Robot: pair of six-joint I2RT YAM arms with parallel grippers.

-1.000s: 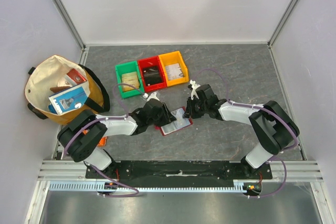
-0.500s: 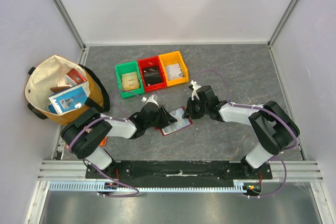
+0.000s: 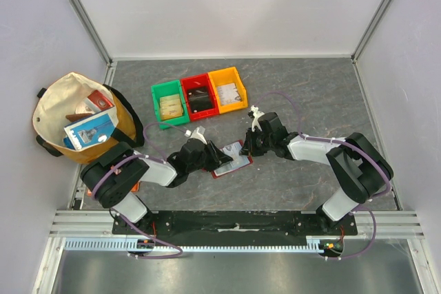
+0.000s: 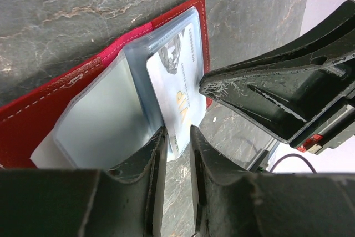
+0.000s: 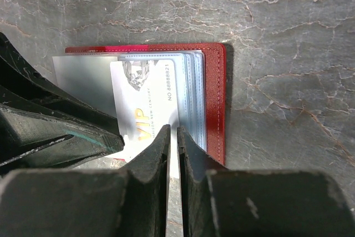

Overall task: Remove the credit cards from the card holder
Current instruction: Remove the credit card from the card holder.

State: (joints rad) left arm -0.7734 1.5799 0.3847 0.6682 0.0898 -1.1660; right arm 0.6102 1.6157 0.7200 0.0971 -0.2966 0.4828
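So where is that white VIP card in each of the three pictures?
Top external: the card is a pale strip near the picture's centre.
Left wrist: the card sits at centre, tilted.
Right wrist: the card is left of centre, its VIP lettering readable.
Shared landmark: the red card holder it lies in.

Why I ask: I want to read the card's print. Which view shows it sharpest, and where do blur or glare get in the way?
Right wrist: the card is sharp, VIP and its number legible, no glare; left wrist: slanted view, print hard to read, soft sheen on the sleeves; top external: even light, card holder too small for print.
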